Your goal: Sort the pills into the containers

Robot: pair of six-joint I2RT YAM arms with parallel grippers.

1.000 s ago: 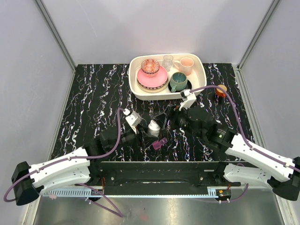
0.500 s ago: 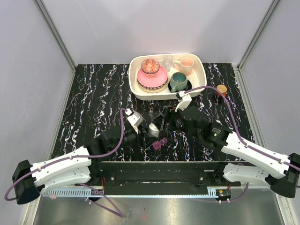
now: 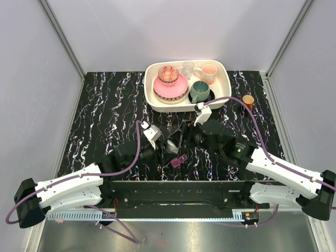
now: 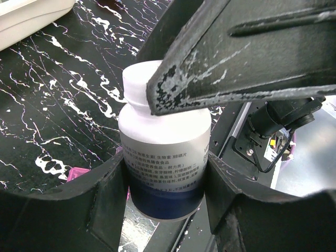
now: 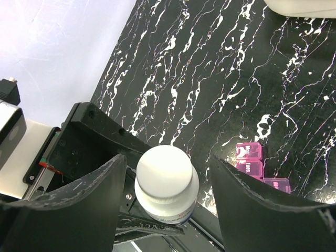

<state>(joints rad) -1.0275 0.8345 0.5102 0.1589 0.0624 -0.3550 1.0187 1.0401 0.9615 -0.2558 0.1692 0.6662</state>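
Note:
A white bottle [image 4: 165, 142] with a white cap [image 5: 164, 168] and a blue band at its base stands upright in my left gripper [image 4: 165, 181], whose jaws are shut on its body. My right gripper [image 5: 167, 169] straddles the cap from above, open, with a gap on each side. In the top view the bottle [image 3: 172, 145] sits between both grippers at the table's middle front. The magenta pill box [image 3: 179, 159] lies just in front of it, its compartments [image 5: 251, 160] lidded. No pills show.
A cream tray [image 3: 227, 80] of plates, a teal mug and cups stands at the back centre. A small brown jar with an orange lid [image 3: 248, 101] stands to its right. The tray's corner [image 4: 31, 16] shows at the left wrist view's top left.
My right gripper has moved left over the bottle's cap and its jaws have narrowed. The left gripper keeps its hold on the bottle, shifted slightly right.

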